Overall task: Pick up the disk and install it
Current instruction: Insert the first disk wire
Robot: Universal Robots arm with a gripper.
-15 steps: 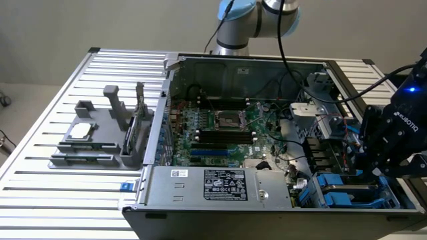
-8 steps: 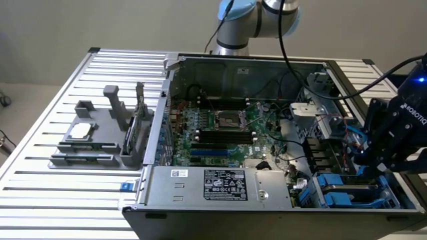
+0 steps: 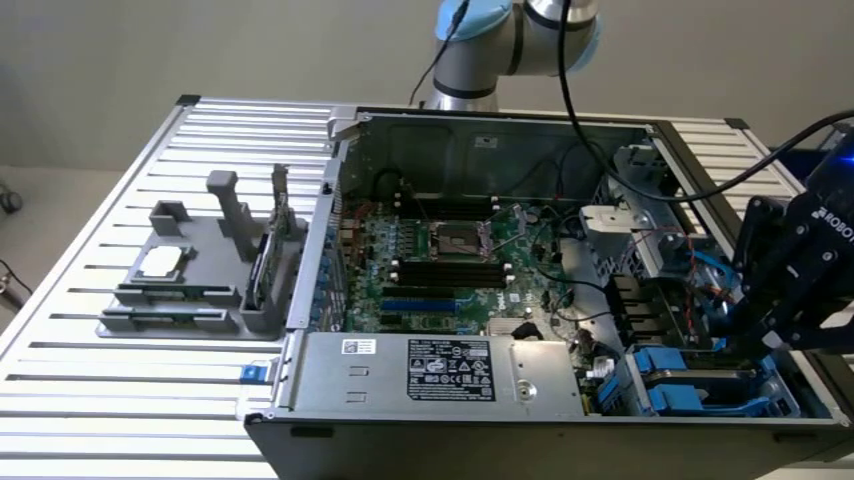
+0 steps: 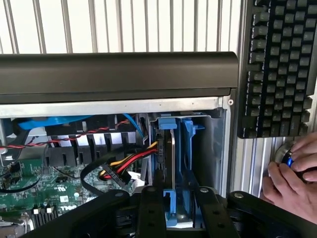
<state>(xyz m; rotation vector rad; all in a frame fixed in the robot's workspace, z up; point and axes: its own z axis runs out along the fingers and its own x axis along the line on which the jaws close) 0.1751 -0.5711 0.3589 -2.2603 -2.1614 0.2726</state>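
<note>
I am looking down through the wrist view at the gripper [image 4: 174,206], whose two dark fingers [image 4: 151,210] are closing on the disk [image 4: 170,163], held edge-on with its bright blue carrier rising between them. I am judging this a firm grasp, since the fingers are pressing on both sides of the blue frame. The disk is sitting partway inside the drive bay [image 4: 210,148] at the corner of the computer case [image 3: 534,300], beside the bundle of red, yellow and black power cables [image 4: 126,166]. In the exterior view the gripper [image 3: 787,300] is hanging over that same corner on the exterior view's right, above other blue carriers [image 3: 674,385]. I am reading the pickup as done and the install as under way: the disk is already in the bay's mouth, but I cannot tell whether it is fully seated. A person's hand [image 4: 292,173] is resting on a knob beside a black keyboard [image 4: 277,69] outside the case, well clear of the fingers.
</note>
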